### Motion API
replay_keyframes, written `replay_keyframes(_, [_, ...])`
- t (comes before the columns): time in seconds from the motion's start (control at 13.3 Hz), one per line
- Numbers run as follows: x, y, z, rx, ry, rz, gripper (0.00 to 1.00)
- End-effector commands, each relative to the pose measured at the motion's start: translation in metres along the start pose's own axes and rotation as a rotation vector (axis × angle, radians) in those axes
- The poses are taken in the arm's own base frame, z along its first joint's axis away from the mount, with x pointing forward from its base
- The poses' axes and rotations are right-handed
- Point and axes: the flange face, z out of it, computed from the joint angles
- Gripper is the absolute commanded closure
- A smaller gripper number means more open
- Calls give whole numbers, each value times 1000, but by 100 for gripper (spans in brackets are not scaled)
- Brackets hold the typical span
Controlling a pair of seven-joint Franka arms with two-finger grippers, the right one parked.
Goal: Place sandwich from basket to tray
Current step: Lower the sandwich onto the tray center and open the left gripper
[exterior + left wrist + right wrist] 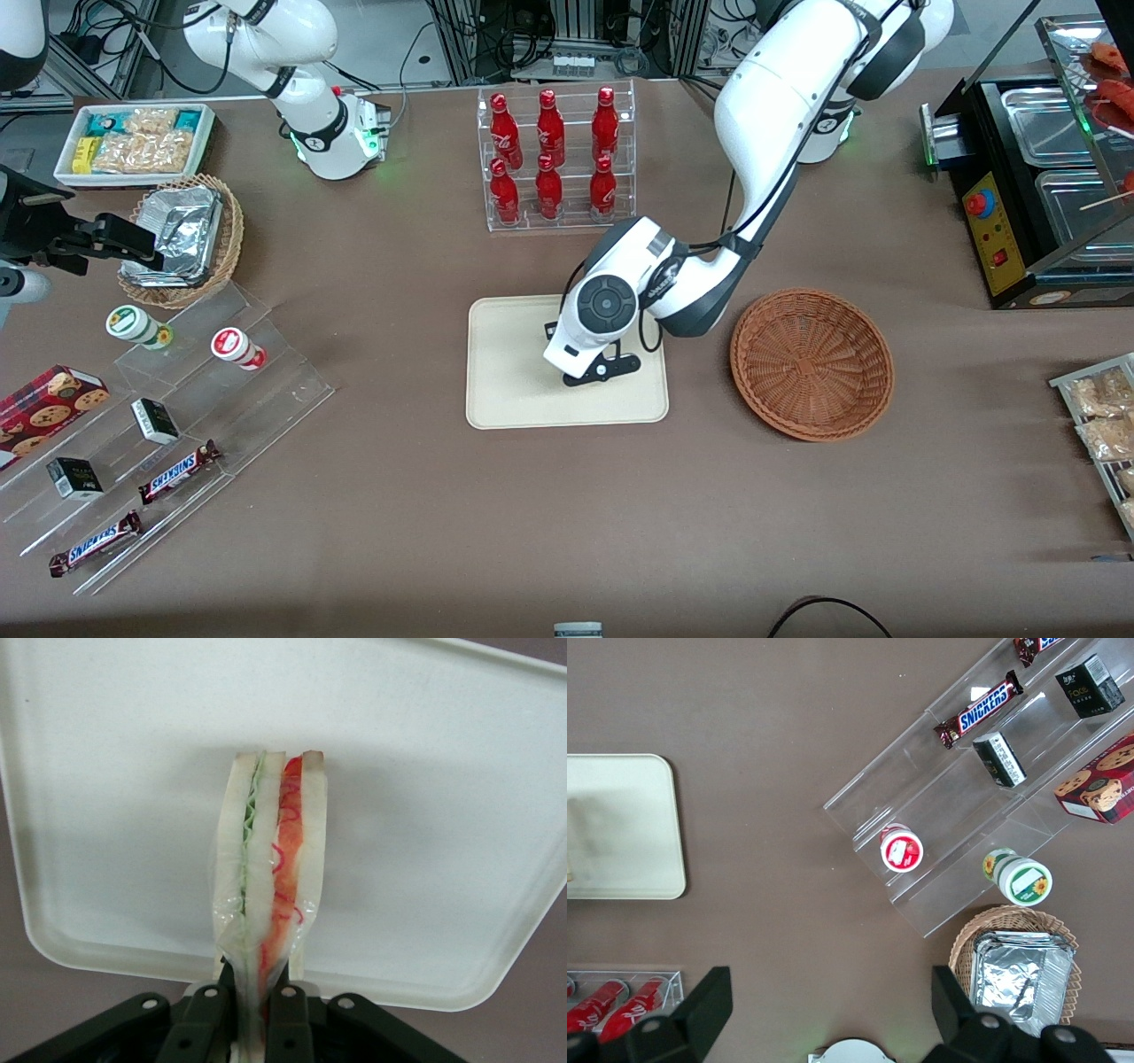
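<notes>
My left gripper (252, 994) is shut on the sandwich (270, 859), a pale wedge in clear wrap with green and red filling along its cut edge. The wedge points away from the jaws and hangs over the cream tray (425, 771); I cannot tell whether it touches the tray. In the front view the gripper (580, 356) hangs over the tray (514, 381), and the wrist hides the sandwich. The reddish-brown basket (811, 363) stands beside the tray, toward the working arm's end, with nothing in it.
A clear rack of red bottles (554, 159) stands farther from the front camera than the tray. Toward the parked arm's end are a tan wicker basket of foil containers (182, 235), a white bin of snack packets (133, 142) and stepped acrylic shelves (177, 416). A black food warmer (1036, 177) stands at the working arm's end.
</notes>
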Motion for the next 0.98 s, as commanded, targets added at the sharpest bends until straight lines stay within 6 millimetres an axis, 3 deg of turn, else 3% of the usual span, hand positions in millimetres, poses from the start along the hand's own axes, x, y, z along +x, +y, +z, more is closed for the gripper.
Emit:
replay_keyframes(0.0, [3, 14, 5, -42, 37, 2, 100])
replay_keyframes(0.9, [13, 10, 19, -6, 103, 32, 100])
